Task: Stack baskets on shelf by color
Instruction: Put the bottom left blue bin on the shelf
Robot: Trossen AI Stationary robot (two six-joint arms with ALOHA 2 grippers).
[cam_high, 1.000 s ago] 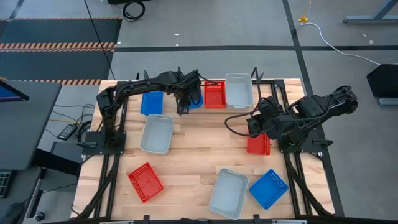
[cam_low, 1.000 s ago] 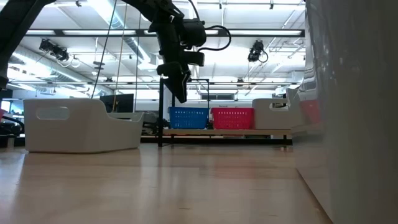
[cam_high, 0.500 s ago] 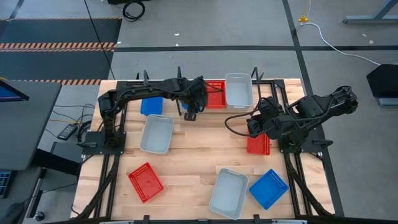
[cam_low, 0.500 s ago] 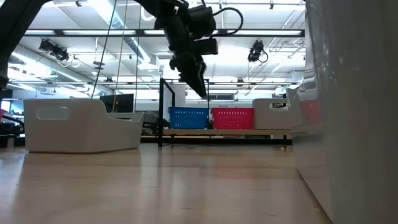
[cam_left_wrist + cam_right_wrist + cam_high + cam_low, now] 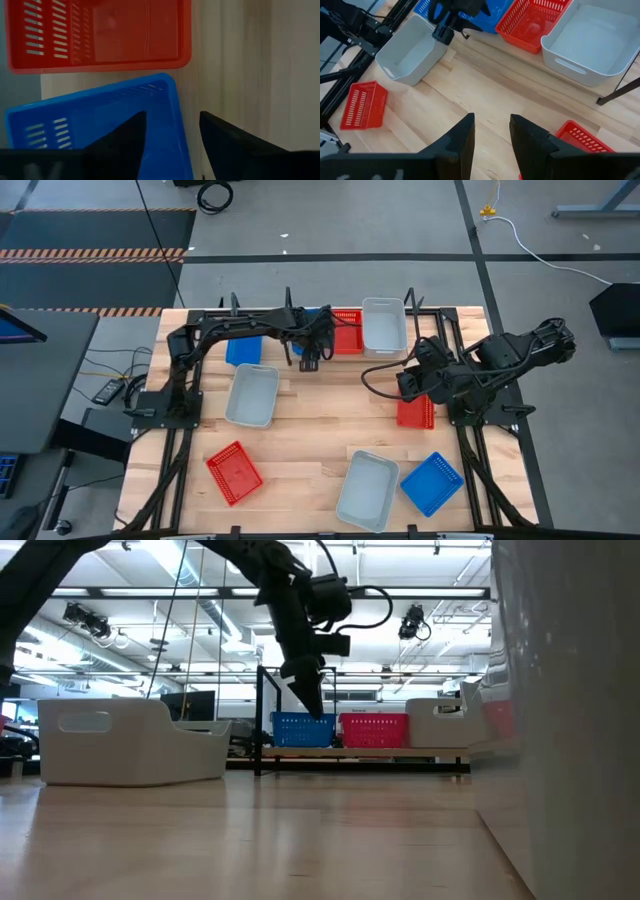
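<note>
— Which step is it on?

— Placing a blue basket (image 5: 100,120) on the shelf (image 5: 425,315), beside the red one (image 5: 100,32). The left gripper (image 5: 309,360) hangs over its near rim, fingers spread, pinching nothing.

— Next?

— Back away clean, I'd say, then fetch another. The right gripper (image 5: 491,131) waits mid-table, fingers parted.

— How's it lying?

— Mouth up — long axis running front to back.

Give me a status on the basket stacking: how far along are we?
Early. Done: one blue basket, one red basket and one white basket sit side by side on the shelf, with nothing stacked on them. In hand: the left gripper is open over that blue basket; the right gripper is open and empty. Left: two white, two red, two blue.
</note>
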